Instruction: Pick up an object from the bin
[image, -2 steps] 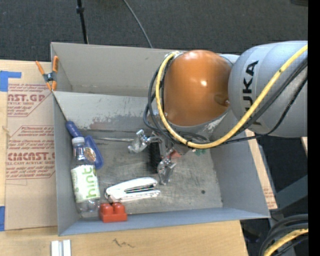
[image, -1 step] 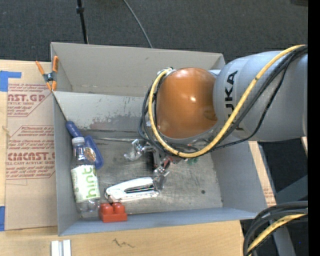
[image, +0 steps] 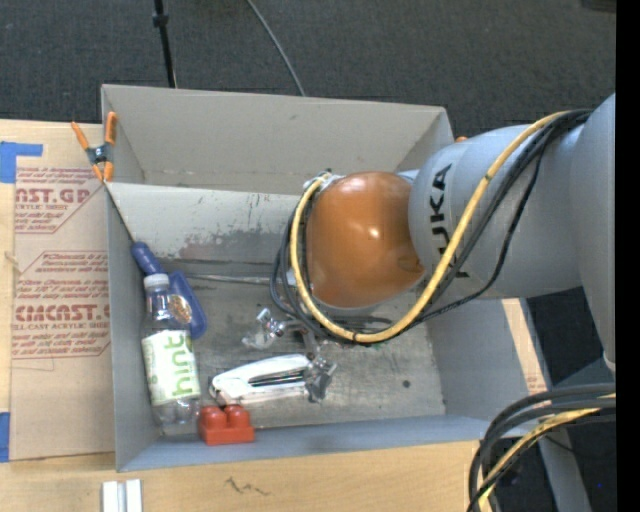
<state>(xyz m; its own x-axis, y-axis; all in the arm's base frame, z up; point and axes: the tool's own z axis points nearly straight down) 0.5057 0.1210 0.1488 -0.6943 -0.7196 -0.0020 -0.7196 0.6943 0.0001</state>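
Under the orange wrist cover (image: 360, 240) the end effector (image: 294, 350) stands low, its two fingers apart and holding nothing. Just beside it, toward the front wall, lies a white flat thing (image: 258, 380) with a dark slot; one finger seems to touch its end. It looks light, stiff and smooth, so a grip across its narrow middle seems best. Farther out lie a red block (image: 227, 424) and a clear bottle (image: 168, 368). The bin (image: 400, 370) floor is bare scratched metal, with free room around.

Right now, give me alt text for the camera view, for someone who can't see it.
The arm's tool is down in the grey bin, close beside a white elongated object. A clear bottle, a blue item and a red block lie nearer the picture's left edge.
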